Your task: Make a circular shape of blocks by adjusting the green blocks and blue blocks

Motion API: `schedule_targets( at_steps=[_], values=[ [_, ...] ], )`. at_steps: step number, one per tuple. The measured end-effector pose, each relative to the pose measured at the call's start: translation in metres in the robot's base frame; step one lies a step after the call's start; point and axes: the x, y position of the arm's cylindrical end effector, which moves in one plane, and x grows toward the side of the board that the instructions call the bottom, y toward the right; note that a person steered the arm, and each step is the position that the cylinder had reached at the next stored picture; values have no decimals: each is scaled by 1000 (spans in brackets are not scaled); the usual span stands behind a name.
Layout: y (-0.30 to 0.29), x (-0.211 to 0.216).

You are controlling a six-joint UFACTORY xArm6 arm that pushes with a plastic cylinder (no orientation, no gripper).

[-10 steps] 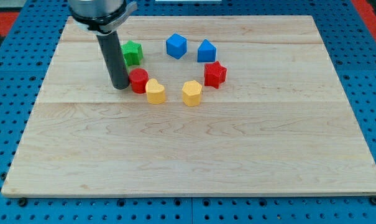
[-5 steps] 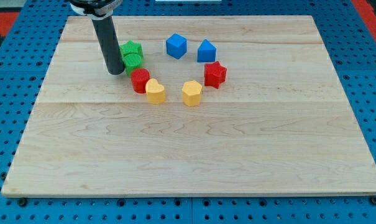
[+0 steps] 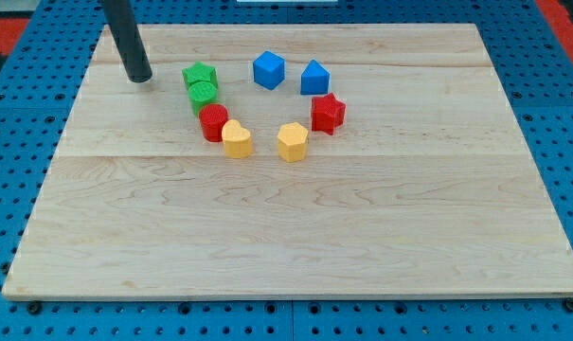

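My tip (image 3: pixel 139 78) rests on the wooden board at the view's upper left, a little left of the green blocks and touching none. A green star block (image 3: pixel 199 75) and a green round block (image 3: pixel 203 94) sit close together. A blue cube (image 3: pixel 268 70) and a blue pointed block (image 3: pixel 314 77) lie to their right. A red star block (image 3: pixel 328 113), a yellow hexagon block (image 3: pixel 292 142), a yellow heart block (image 3: pixel 236 139) and a red round block (image 3: pixel 213 122) close a rough ring with them.
The wooden board (image 3: pixel 295 237) lies on a blue perforated table (image 3: pixel 11 189). All blocks cluster in the board's upper middle.
My tip has moved toward the board's far left, away from the red round block and the green blocks. The green round block, hidden behind the rod before, now shows. It has moved right; the other blocks look unmoved.
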Motion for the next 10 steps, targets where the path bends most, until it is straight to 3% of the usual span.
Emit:
schedule_targets(
  at_steps=[4,6,7,10],
  values=[
    [79,-7],
    [78,-52],
    [110,-55],
    [145,-30]
  ],
)
